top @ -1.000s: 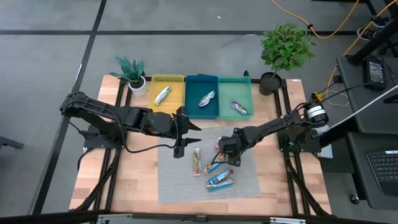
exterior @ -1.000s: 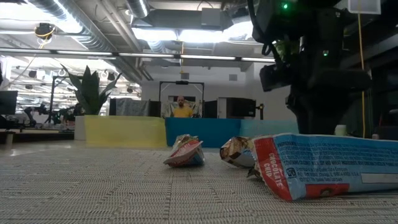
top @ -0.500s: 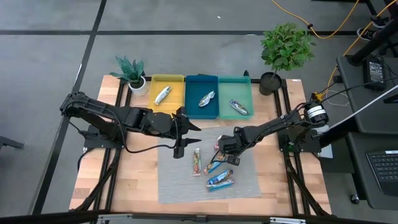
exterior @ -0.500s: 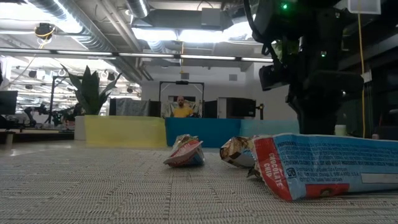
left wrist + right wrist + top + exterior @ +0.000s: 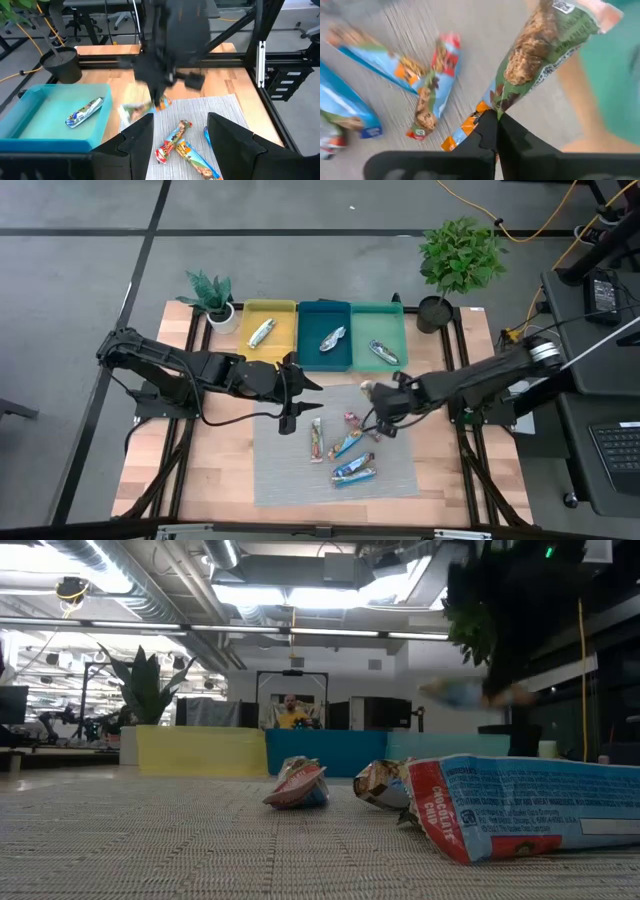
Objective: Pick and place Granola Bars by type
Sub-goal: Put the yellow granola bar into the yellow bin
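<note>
Granola bars lie split between the trays and the grey mat at the centre of the table. Along the upper middle of the high view sit three trays side by side: the yellow tray holds one silver bar, the blue tray holds another silver bar, and the teal tray holds a third bar. On the mat, lower centre of that frame, five bars remain close together, among them a red-orange bar, a blue bar and a larger blue bar. The right claw, right of centre above the mat's upper right part and just below the teal tray, is pinched tight on one end of a green-wrapped bar, which sticks out past the fingertips and hangs clear of the mat; in the low view this bar is only a blur in the upper right. The left claw waits left of centre over the mat's upper left edge, its fingers standing partly apart and holding nothing. Two potted plants stand at the table's upper corners.
</note>
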You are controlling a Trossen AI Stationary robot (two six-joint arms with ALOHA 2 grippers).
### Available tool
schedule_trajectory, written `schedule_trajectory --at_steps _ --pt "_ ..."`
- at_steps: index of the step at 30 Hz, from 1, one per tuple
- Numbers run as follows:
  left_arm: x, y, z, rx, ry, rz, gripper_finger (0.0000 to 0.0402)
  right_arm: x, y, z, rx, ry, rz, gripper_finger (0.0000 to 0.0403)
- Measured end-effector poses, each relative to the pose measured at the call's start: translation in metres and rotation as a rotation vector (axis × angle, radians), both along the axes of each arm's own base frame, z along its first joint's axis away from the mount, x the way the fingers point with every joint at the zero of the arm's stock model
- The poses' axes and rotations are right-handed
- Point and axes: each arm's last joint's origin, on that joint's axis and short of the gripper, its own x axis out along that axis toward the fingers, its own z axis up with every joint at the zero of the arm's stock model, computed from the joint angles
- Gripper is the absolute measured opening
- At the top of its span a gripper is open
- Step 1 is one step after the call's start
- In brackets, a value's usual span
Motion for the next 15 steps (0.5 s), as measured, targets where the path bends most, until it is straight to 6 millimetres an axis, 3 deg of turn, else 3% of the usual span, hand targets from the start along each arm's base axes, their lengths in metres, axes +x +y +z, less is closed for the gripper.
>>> schedule_trajectory --at_steps 7,15 --pt "0.0 0.002 0.0 0.024 -0.007 0.055 0.0178 -0.031 -0.004 0.048 -0.079 -0.248 0.027 0.0006" --pt "0.0 0.003 0.001 0.04 -0.017 0.1 0.0178 -0.042 -0.009 0.071 -0.181 -0.386 0.083 0.0004"
